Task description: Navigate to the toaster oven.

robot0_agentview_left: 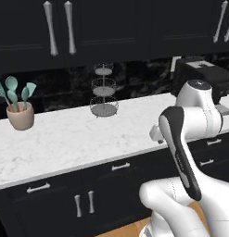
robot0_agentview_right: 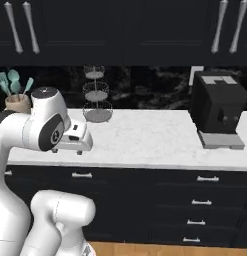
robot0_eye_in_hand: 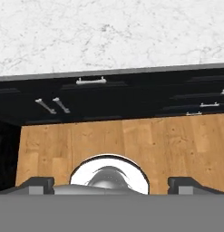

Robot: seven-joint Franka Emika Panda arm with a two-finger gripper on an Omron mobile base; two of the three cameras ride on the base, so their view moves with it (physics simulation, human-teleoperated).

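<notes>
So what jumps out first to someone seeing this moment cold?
The white marble counter against black cabinets, and the black boxy appliance with a grey tray at its right end. Near the backsplash stands a three-tier wire stand; to the left, a pot of teal utensils. The gripper, open, looks down at wooden floor.

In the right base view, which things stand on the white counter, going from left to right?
Utensil pot with teal tools → tiered wire basket stand → black boxy appliance with a grey tray. The arm's white body overlaps the counter's left part.
</notes>
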